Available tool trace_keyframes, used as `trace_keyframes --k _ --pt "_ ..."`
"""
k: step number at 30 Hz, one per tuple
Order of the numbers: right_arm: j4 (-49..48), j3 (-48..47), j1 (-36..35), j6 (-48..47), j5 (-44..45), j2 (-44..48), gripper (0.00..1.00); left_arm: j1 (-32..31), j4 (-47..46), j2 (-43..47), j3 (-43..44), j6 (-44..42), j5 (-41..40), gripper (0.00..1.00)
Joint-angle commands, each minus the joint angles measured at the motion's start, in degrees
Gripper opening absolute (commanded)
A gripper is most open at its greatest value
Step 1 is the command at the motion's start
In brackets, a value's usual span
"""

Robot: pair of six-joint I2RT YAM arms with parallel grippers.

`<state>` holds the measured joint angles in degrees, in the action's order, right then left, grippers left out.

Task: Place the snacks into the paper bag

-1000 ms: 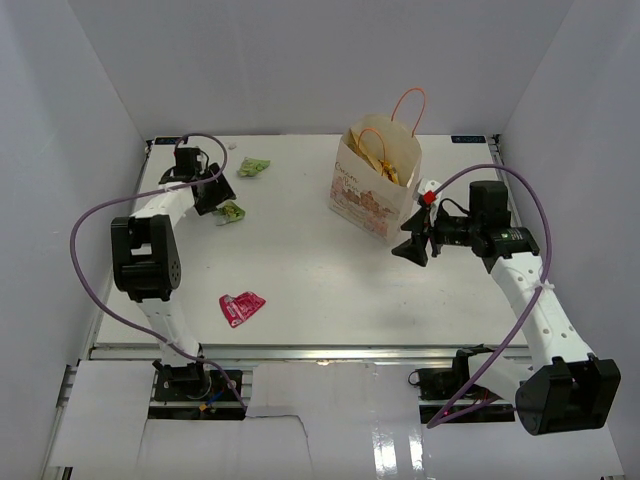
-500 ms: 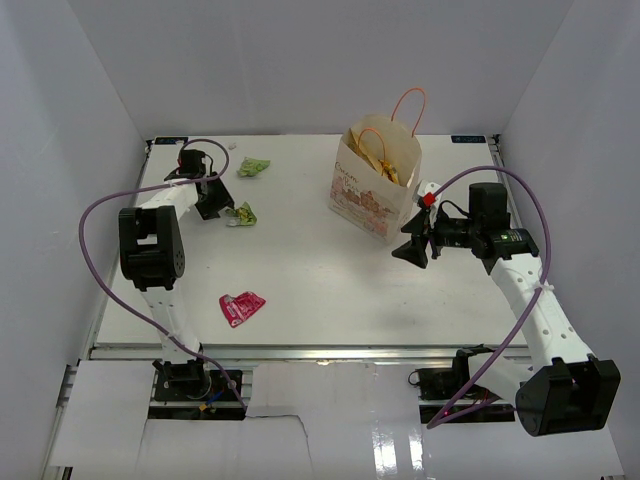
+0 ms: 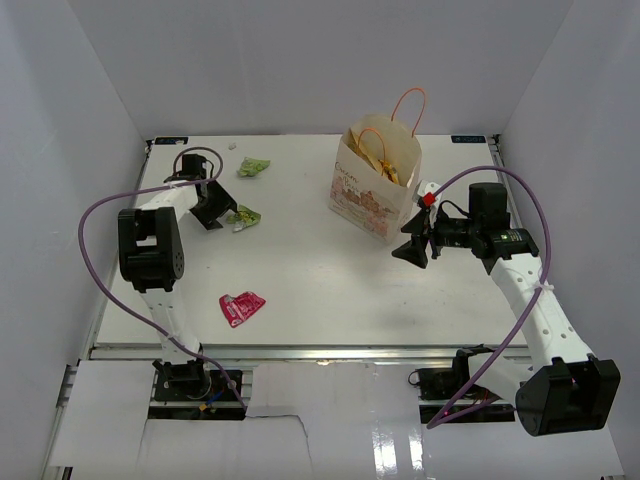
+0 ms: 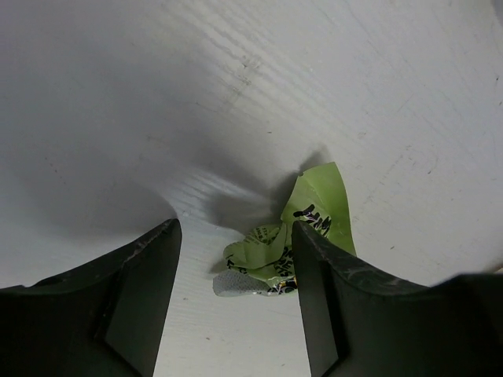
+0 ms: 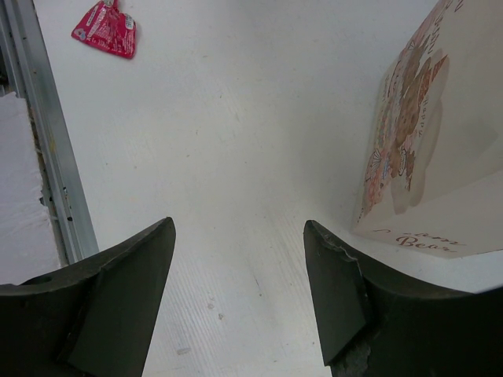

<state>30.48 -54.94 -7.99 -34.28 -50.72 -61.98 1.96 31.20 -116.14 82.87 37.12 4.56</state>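
nudged right, green packet (image 4: 310, 228) lies between the spread left fingers (image 4: 141, 290).

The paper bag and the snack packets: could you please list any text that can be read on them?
"Bear": script low on the paper bag's printed side; the word before it is unclear.
Green packet, left wrist view: black print, unreadable.
Pink packet: print too small to read.
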Motion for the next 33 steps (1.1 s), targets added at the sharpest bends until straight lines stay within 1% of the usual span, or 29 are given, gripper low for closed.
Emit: trace_keyframes --k 1,4,5,6,12,17,21,22,25,26,28,30,31,32,33 --pt "-0.7 -1.3 0.2 0.1 -0.7 0.3 0.72 -0.7 5.7 0.6 0.0 6.8 -1.7 0.69" --pt "-0.7 -1.2 0.2 0.1 -0.8 0.5 0.72 -1.0 6.0 0.6 0.2 8.5 -1.7 0.68" --pt "-0.6 -1.2 0.2 0.1 -0.8 0.5 0.72 -2.9 6.3 0.6 0.9 8.9 -1.7 0.68" --pt "-0.7 -1.1 0.2 0.2 -0.9 0.7 0.72 -3.2 6.5 0.6 1.2 9.5 -1.6 0.67" --pt "-0.6 -1.3 0.2 0.2 -1.0 1.0 0.72 -3.5 7.9 0.5 3.0 11.4 -1.7 0.65" --pt "-0.8 -1.2 0.3 0.2 -1.0 1.2 0.72 -3.6 8.0 -1.2 3.3 13.8 -0.2 0.59" --pt "-0.4 -1.3 0.2 0.0 -1.0 1.5 0.72 -4.0 7.8 -2.8 4.1 14.6 0.8 0.42" --pt "-0.3 -1.4 0.2 -0.3 -1.2 1.5 0.72 -4.1 7.6 -3.0 4.6 14.6 1.2 0.34" --pt "0.9 -1.8 0.2 -1.4 -1.7 1.9 0.72 -4.2 7.1 -3.2 5.4 14.1 2.5 0.26" --pt "1.2 -2.4 0.3 -2.4 -1.8 1.9 0.72 -4.2 6.6 -3.2 5.5 13.5 3.1 0.21" --pt "2.3 -3.2 0.2 -4.4 -2.4 2.0 0.72 -4.2 5.5 -2.7 5.7 12.5 4.1 0.19" --pt "4.1 -4.3 0.2 -6.1 -3.0 2.3 0.72 -4.3 4.2 -1.6 5.7 9.6 7.1 0.15" --pt "4.9 -5.3 0.2 -8.5 -3.9 2.4 0.72 -4.2 2.9 -1.2 5.5 8.2 8.4 0.14" --pt "5.7 -5.9 0.3 -9.8 -4.5 2.5 0.72 -4.2 2.0 -0.6 5.2 5.4 9.9 0.11" --pt "7.7 -6.5 0.1 -11.3 -5.8 2.6 0.72 -4.3 0.0 1.2 4.6 4.3 12.7 0.10"
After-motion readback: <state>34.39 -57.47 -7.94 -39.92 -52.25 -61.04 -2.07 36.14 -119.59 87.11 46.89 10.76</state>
